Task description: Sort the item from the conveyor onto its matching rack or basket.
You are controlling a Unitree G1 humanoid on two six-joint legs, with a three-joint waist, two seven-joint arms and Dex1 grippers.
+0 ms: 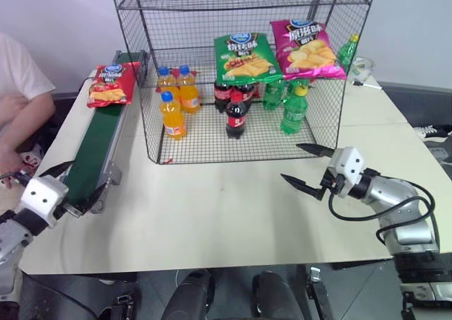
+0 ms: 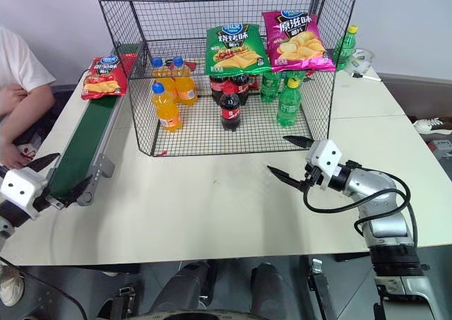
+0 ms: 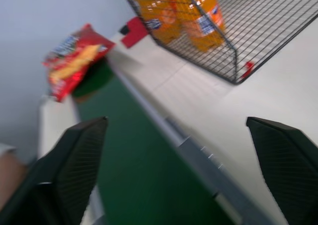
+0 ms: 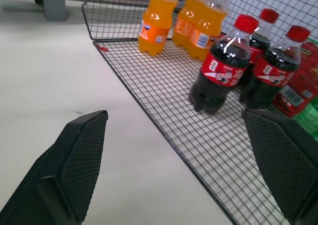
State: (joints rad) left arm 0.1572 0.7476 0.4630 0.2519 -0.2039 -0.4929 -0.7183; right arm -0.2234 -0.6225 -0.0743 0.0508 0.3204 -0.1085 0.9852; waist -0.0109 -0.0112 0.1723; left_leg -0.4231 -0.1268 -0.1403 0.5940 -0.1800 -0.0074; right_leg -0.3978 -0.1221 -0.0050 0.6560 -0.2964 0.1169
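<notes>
The left gripper (jaws wide, empty) waits by the belt; next it must reach the red bag.

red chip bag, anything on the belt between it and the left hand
Nothing visible. The red chip bag lies at the belt's far end, and the green strip from there to the open left hand is bare.

**Red bag at belt's far end**

Red chip bag: glossy, blue round logo, pictured yellow chips; lies flat, face up, on the conveyor's far end. Conveyor: dark green belt, silver-grey frame, just beside the rack. Rack: black wire mesh, tiered, upright on table.
</notes>
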